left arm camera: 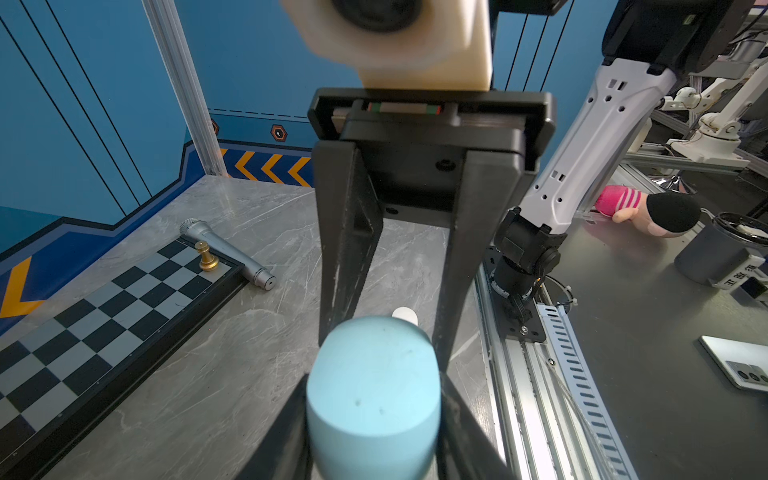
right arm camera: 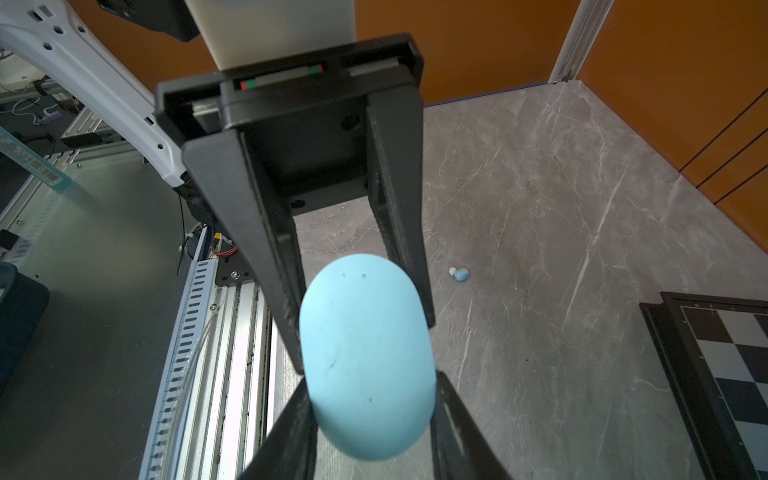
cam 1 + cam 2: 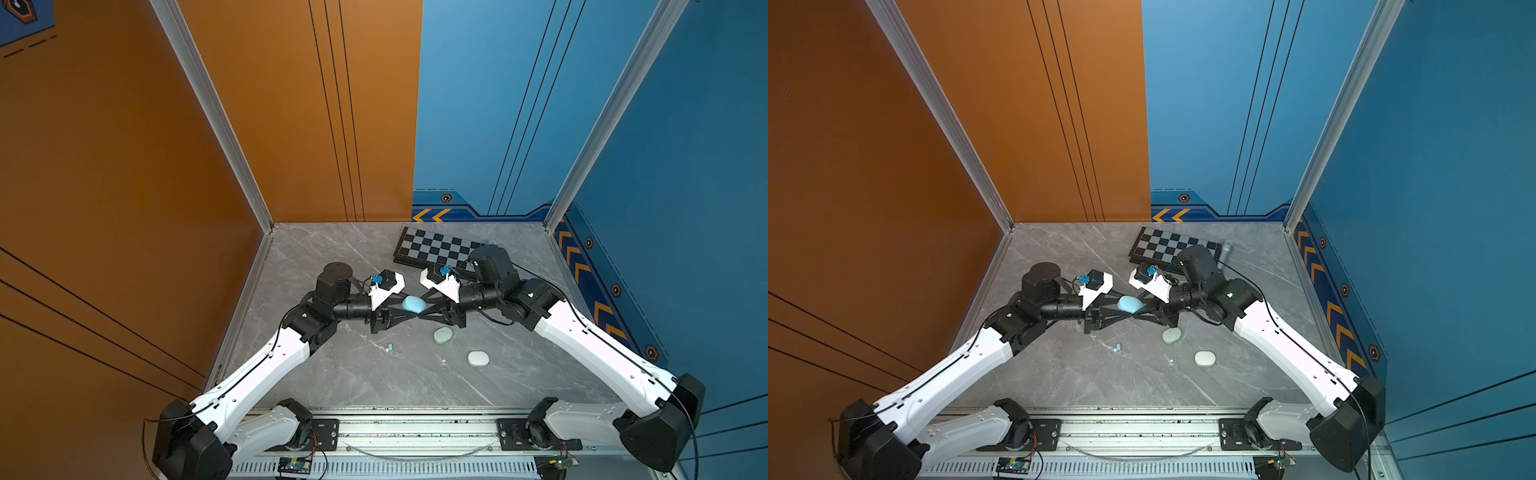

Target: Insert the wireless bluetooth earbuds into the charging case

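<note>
A light blue pill-shaped charging case (image 3: 413, 304) (image 3: 1128, 304) hangs above the middle of the table, its lid down. My left gripper (image 3: 405, 310) is shut on one end of it and my right gripper (image 3: 424, 309) on the other, the two facing each other. In the left wrist view the case (image 1: 374, 395) fills the gap between my fingers. The right wrist view shows the same case (image 2: 365, 361). One light blue earbud with a white tip (image 3: 390, 347) (image 3: 1118, 347) (image 2: 459, 273) lies on the table nearer the front. A tiny white speck (image 3: 444, 360) lies to its right.
A pale green case (image 3: 443, 335) and a white case (image 3: 478, 358) lie shut on the marble table (image 3: 374, 382), right of centre. A chessboard (image 3: 436, 249) (image 1: 83, 311) sits at the back, with a gold chess piece (image 1: 208, 257) on it and a microphone (image 1: 226, 253) beside it.
</note>
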